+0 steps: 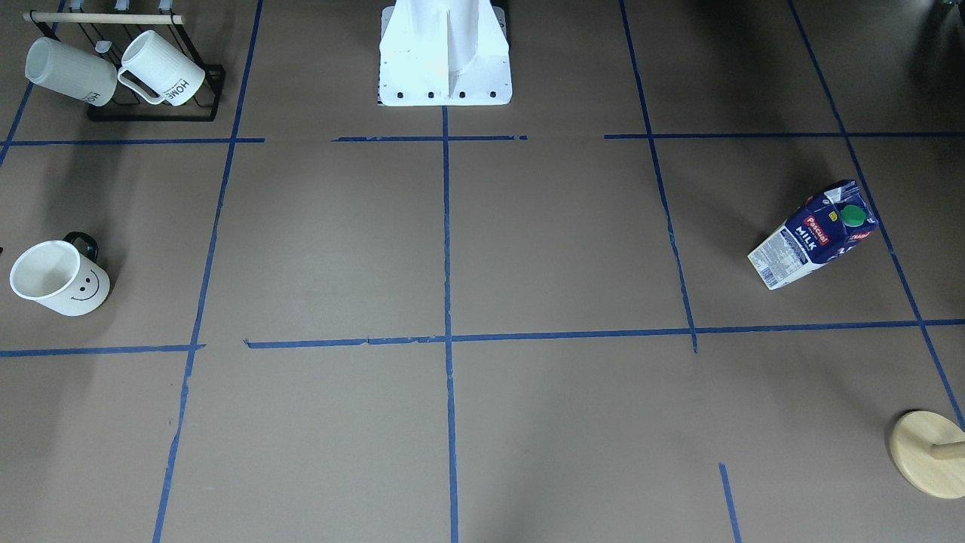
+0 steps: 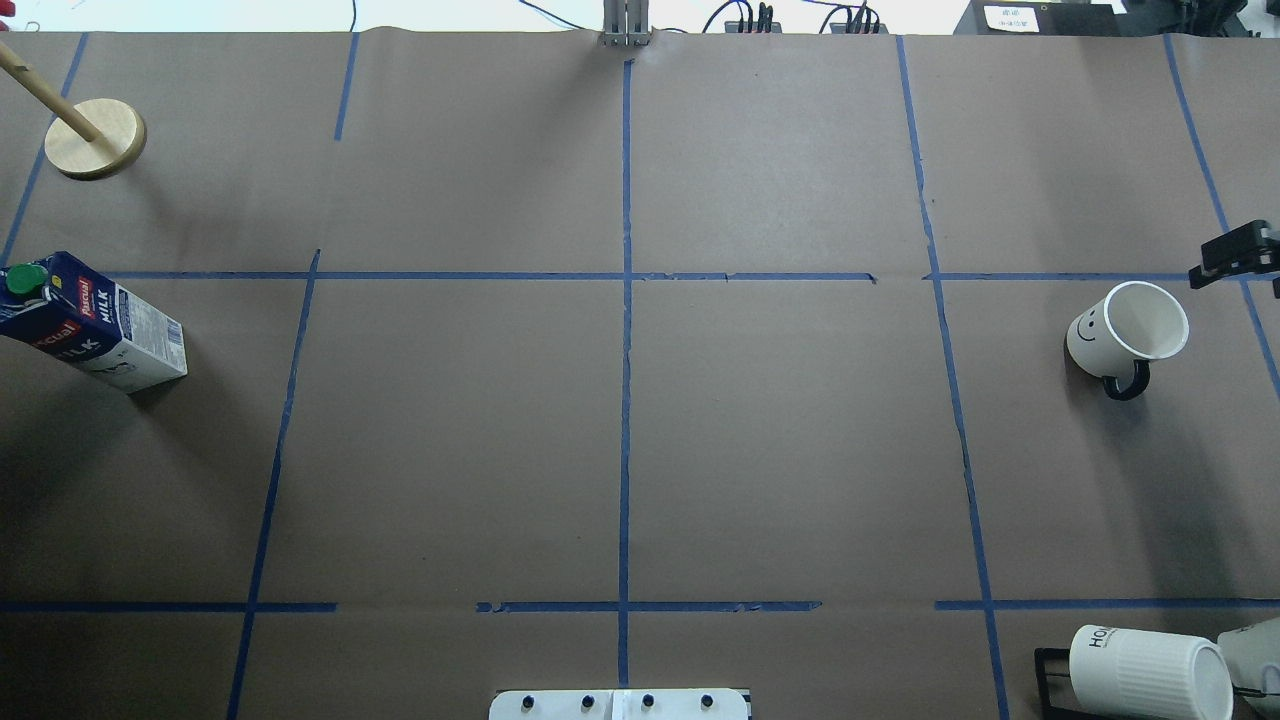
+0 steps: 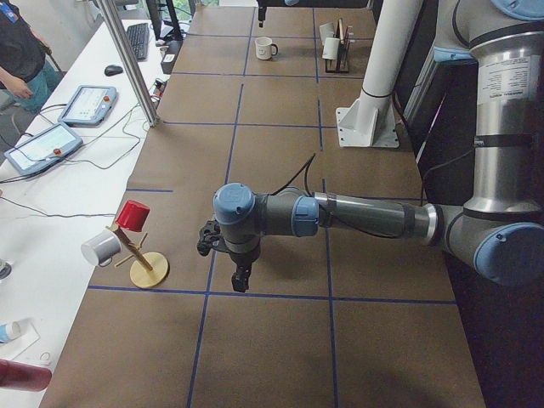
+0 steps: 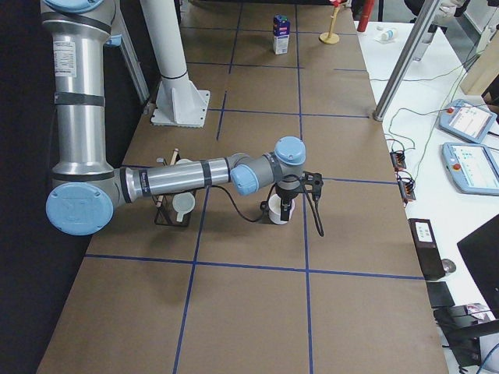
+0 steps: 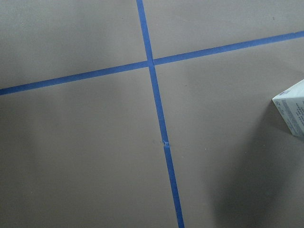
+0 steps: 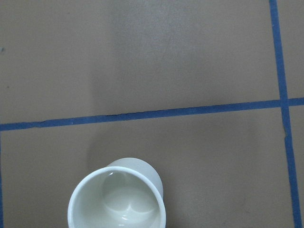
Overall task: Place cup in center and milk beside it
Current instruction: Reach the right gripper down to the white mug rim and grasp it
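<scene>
Overhead exterior view: the cup (image 2: 1128, 330) stands upright on the robot's right side of the table (image 2: 800, 450). Its mouth is up and its black handle is turned toward the robot's base. It sits well inside its taped square, apart from the tape lines round it.

The milk (image 2: 95, 335) stands upright at the far opposite side, on the robot's left, with its top cut by that view's left edge. The center (image 2: 627, 276), a crossing of blue tape, lies between the two and well apart from both. A wide stretch of brown table separates them.

Edges:
- A round wooden stand base (image 2: 95, 138) is near the far left corner, beyond the milk.
- A black rack with ribbed mugs (image 2: 1150, 672) is in the near right corner, on the robot's side of the cup.

Exterior right view: the right gripper (image 4: 287, 209) hangs just over the cup, pointing down. It is open, though I cannot tell how far, and it does not touch the cup. The right wrist view shows most of the cup at the bottom edge, with no fingers.

Exterior left view: the left gripper (image 3: 241, 280) hangs high over the table, and its opening cannot be judged. The left wrist view catches a corner of the milk at its right edge.
</scene>
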Motion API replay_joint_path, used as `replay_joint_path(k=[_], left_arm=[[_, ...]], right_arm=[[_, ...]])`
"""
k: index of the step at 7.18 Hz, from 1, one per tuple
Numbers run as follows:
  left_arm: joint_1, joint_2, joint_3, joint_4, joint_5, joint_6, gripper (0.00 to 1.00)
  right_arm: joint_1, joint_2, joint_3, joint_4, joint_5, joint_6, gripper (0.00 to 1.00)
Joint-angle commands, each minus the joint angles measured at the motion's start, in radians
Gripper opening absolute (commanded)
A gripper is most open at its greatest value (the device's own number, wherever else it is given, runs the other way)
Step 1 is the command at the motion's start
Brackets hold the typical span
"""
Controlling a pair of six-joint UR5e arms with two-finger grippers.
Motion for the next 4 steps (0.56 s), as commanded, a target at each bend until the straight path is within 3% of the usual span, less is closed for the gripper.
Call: replay_joint_path(k=[1, 4], left_arm=[[0.000, 0.000, -0.001, 0.000, 0.000, 0.000, 1.00], [0.000, 0.000, -0.001, 0.000, 0.000, 0.000, 1.00]], right_arm=[[-0.048, -0.024, -0.014, 0.046, -0.034, 0.043, 0.99], [-0.088, -0.026, -0.115, 0.188, -0.047, 0.063, 0.98]])
